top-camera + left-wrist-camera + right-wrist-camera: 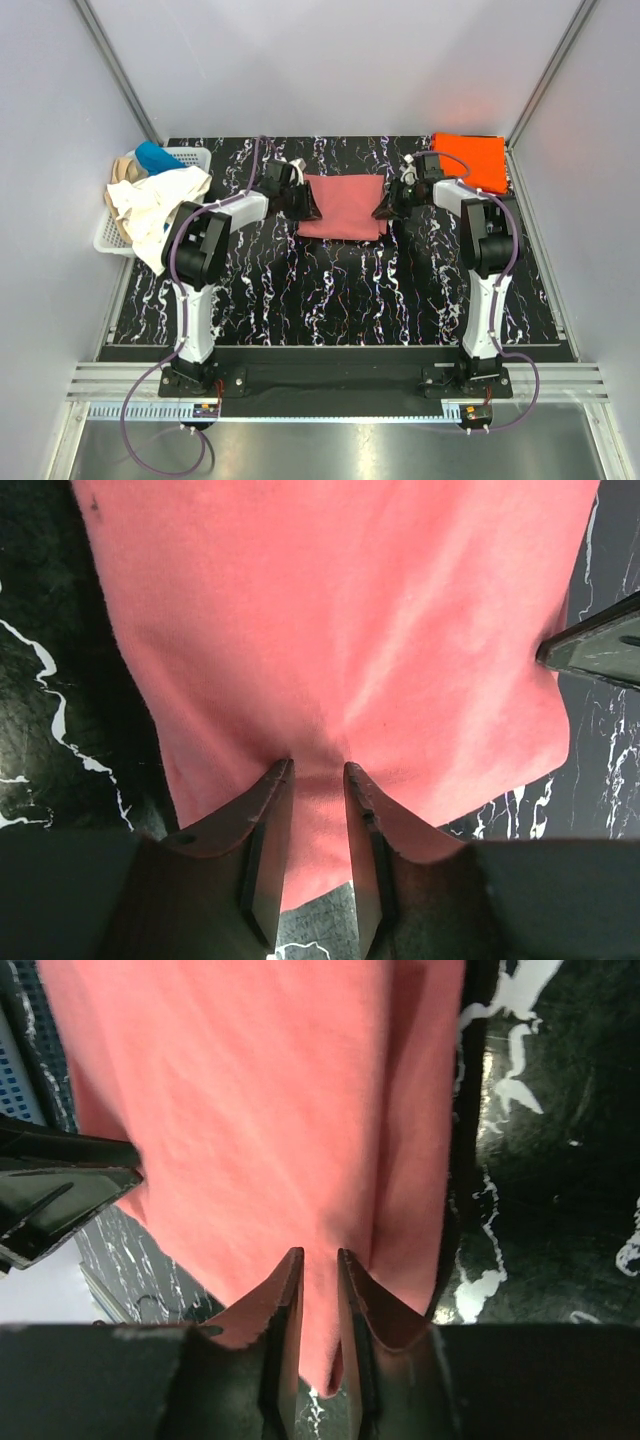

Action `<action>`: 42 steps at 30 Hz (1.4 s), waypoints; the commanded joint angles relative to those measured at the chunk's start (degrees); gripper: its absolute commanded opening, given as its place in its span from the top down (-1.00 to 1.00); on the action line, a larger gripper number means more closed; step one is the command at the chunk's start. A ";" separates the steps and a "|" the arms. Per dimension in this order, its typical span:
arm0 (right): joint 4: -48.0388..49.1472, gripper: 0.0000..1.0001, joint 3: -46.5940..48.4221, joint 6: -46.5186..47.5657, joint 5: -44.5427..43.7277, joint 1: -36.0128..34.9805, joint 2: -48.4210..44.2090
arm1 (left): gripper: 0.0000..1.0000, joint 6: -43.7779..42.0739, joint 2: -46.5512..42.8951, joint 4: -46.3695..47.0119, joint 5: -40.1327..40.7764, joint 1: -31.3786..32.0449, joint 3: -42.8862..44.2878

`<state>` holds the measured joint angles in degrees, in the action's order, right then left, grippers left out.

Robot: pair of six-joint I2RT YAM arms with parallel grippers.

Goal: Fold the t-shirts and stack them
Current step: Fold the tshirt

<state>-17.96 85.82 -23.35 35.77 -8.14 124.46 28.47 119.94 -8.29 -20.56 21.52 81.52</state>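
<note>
Salmon-pink t-shirt (pixel 342 207): left gripper (pixel 318 772) part open near its left edge, right gripper (pixel 313 1256) part open near its right edge; orange t-shirt (pixel 472 158) beyond its right side.

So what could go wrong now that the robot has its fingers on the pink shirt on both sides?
1. The left fingers and right fingers are each still part open near the pink t-shirt's edge, so one side might slip out and the fold could go crooked.
2. The cream-white shirt hangs over the basket right beside the left arm, which could perhaps snag it.
</note>
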 commanded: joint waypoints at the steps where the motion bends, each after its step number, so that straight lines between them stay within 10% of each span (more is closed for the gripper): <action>1: 1.26 0.45 0.40 -0.11 0.35 0.14 -6.25 | 0.32 -0.52 -4.62 -0.32 1.49 0.02 2.42; 22: 7.76 0.49 -10.41 -3.45 0.88 -1.61 -3.34 | 0.25 1.07 -5.76 -6.02 9.48 0.63 -4.53; 32: 4.86 0.24 -18.84 -8.90 -14.22 -0.39 -21.71 | 0.10 -7.55 -10.87 -19.57 14.48 12.29 15.15; 42: 6.79 0.26 -11.48 -6.62 -9.24 1.20 -10.04 | 0.14 -7.20 3.97 -19.74 26.17 24.44 26.67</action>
<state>-12.19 70.59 -31.51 24.97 -6.83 111.90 21.85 118.93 -26.28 -1.26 46.02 105.19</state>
